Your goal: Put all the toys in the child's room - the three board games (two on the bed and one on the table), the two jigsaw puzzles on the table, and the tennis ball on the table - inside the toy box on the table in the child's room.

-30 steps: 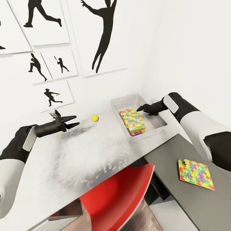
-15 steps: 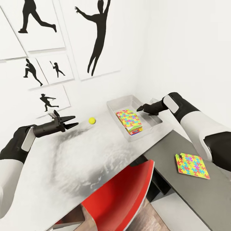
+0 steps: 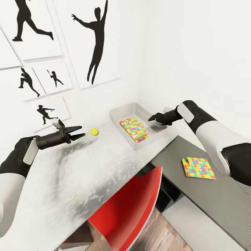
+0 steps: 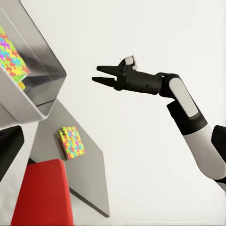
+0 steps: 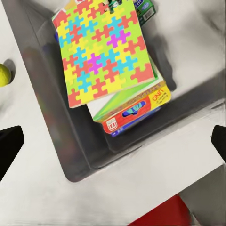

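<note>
The grey toy box (image 3: 118, 116) stands at the table's (image 3: 87, 167) far corner. Inside it a jigsaw puzzle (image 3: 132, 126) lies on stacked board games (image 3: 141, 138). My right gripper (image 3: 152, 118) hovers open above the box's right rim. From the right wrist view, the puzzle (image 5: 101, 54) covers a colourful game box (image 5: 136, 108), and the gripper's (image 5: 115, 139) fingers stand wide apart. The tennis ball (image 3: 94, 131) rests on the table left of the box. My left gripper (image 3: 79, 132) is open just left of the ball. A second jigsaw puzzle (image 3: 198, 168) lies on the dark cabinet top (image 3: 209, 198).
A red chair (image 3: 132, 205) is tucked under the table's near edge. White walls with black baseball silhouettes (image 3: 94, 42) close the table's far side and corner. The left wrist view shows the toy box (image 4: 33, 89), the second puzzle (image 4: 72, 141) and my right gripper (image 4: 101, 75).
The whole view has swung, so table, box, ball and puzzles sit further left in the picture. Both arms hold the same pose and both grippers stay open.
</note>
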Tool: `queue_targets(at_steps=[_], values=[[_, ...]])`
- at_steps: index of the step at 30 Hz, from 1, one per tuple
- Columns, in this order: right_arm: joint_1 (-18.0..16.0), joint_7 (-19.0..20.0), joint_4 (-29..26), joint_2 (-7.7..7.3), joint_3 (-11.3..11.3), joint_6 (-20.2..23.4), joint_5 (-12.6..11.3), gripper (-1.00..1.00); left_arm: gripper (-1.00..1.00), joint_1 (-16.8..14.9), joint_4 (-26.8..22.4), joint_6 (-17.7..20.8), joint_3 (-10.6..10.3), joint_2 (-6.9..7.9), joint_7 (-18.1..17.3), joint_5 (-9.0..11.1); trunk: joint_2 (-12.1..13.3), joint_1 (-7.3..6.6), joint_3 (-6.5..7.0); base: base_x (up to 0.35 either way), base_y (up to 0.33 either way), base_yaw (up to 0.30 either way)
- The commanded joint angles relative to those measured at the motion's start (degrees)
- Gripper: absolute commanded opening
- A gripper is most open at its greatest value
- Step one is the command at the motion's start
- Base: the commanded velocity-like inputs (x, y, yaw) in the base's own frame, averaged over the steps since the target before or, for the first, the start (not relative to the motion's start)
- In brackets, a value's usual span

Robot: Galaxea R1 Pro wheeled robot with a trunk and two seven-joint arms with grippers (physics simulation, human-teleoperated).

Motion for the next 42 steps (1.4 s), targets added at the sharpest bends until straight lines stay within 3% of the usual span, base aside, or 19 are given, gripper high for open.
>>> queue_targets(at_steps=[1,17,42], values=[[-0.08,0.61,0.00,-0.02,0.24,0.08,0.55,1.00,1.00,-0.02,0.00,0.40,0.00,0.03,-0.10,0.09,-0.11,0.02,-0.03,-0.176,0.145,-0.204],[-0.08,0.55,0.00,0.10,0.32,-0.31,0.55,1.00,1.00,0.46,0.00,-0.31,0.00,0.03,-0.13,0.09,-0.11,0.02,1.19,-0.135,0.036,-0.204],[-0.08,0.52,0.00,0.16,0.37,-0.47,0.64,1.00,1.00,0.55,0.00,-0.48,-0.05,0.03,-0.01,0.09,-0.11,0.02,3.10,-0.007,0.007,-0.204]])
